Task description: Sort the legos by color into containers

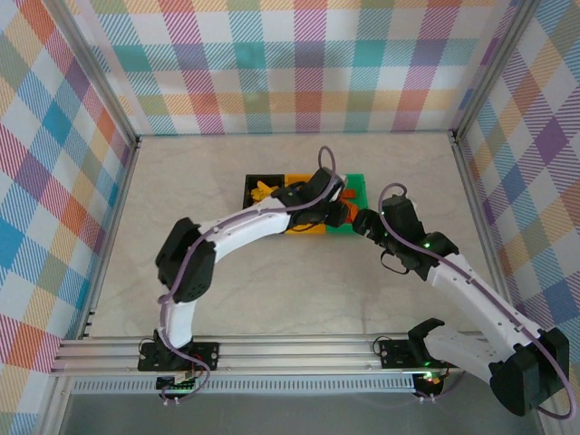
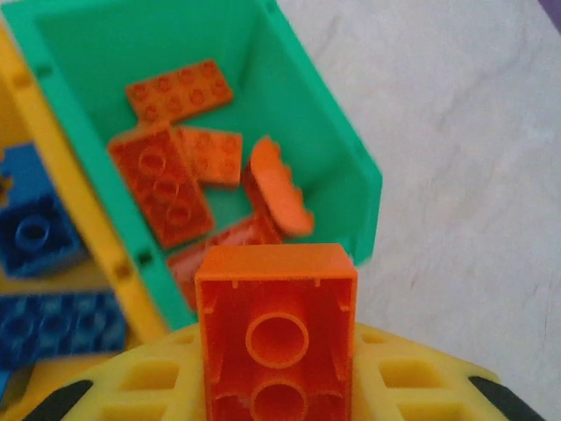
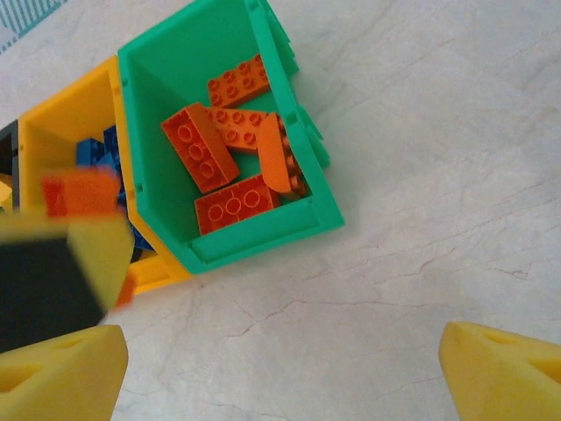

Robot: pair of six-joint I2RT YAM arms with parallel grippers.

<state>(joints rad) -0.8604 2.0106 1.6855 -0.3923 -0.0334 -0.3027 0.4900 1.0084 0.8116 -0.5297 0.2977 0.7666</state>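
The left gripper [image 1: 323, 192] hangs over the row of containers at mid-table, its jaws clamped on an orange-red brick [image 2: 279, 329] with the hollow underside showing; the brick is held above the bins, close to the green bin [image 2: 355, 158], the rightmost; several orange-red legos [image 3: 200, 146] lie inside that bin; blue legos [image 2: 35, 232] lie in the yellow-orange bin [image 3: 66, 123] to its left; yellow legos [image 1: 264, 190] sit in the black bin [image 1: 251, 181] at the left end; the right gripper [image 3: 280, 373] hovers over bare table [image 3: 421, 175] just right of the green bin, jaws wide apart, holding nothing.
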